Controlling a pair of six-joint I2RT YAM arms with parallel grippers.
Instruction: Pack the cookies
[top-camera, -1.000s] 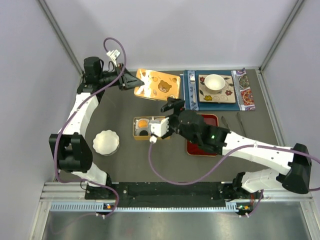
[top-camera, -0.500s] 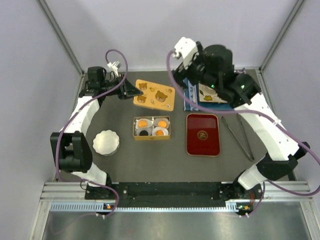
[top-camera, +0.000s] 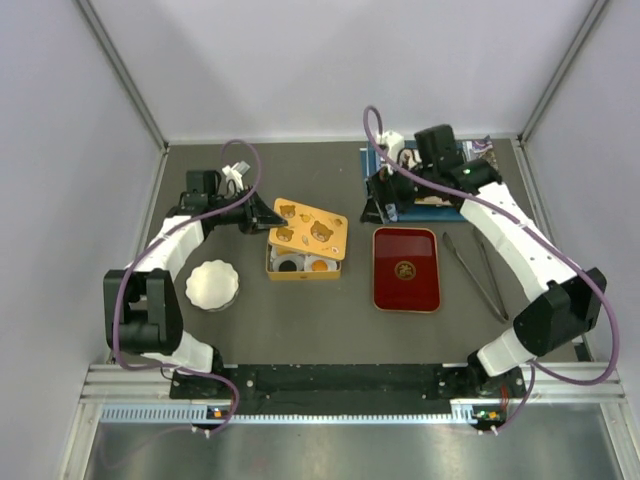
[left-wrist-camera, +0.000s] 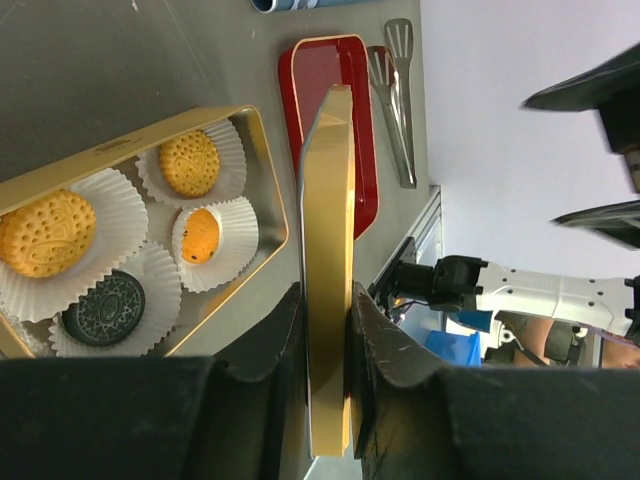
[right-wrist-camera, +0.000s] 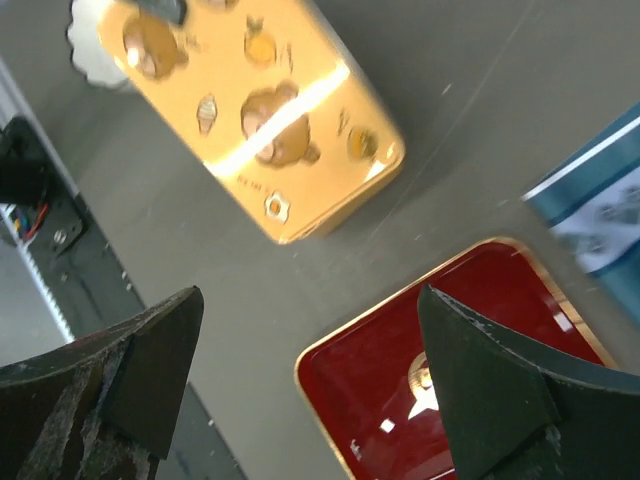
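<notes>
cookies (left-wrist-camera: 47, 233), three orange and one dark, lie in paper cups (left-wrist-camera: 232, 150) inside the open tin (left-wrist-camera: 266, 180). left gripper (left-wrist-camera: 328, 310) is clamped on the lid (left-wrist-camera: 328, 200) by its edge, holding it tilted over the tin's far side. right gripper (right-wrist-camera: 307, 300) gapes wide with nothing in it, near the red tray (right-wrist-camera: 480, 330). tongs (top-camera: 480, 270) lie right of the tray.

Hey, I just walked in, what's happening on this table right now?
The left gripper has its fingers shut on the bear-printed yellow lid, holding it over the back of the tin. Four cookies, three orange and one dark, sit in paper cups inside. The right gripper is open and empty near the red tray. The tin is not yet closed.
</notes>
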